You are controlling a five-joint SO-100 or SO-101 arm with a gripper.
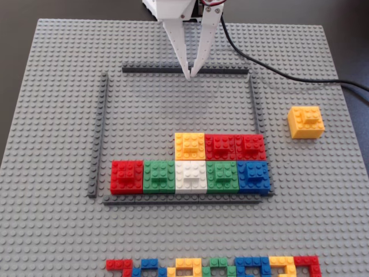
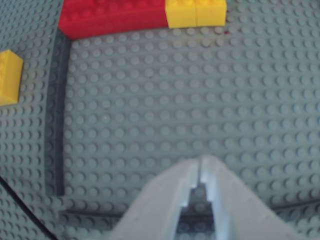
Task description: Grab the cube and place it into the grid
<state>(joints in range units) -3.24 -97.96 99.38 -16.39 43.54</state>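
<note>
Tool [image 1: 189, 74] pinched shut, empty, at twelve o'clock over the grid frame [image 1: 252, 104]; yellow cube [image 1: 305, 122] sits alone at three o'clock.

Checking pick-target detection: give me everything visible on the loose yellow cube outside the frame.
The yellow cube is a square block of glossy plastic bricks with studs on top, carrying a smaller raised piece in the middle. It sits flat on the grey studded baseplate, alone, right of the dark frame in the fixed view. Nothing else touches it. The gripper is well away, empty, fingertips together. The wrist view shows the cube at its left edge.
</note>
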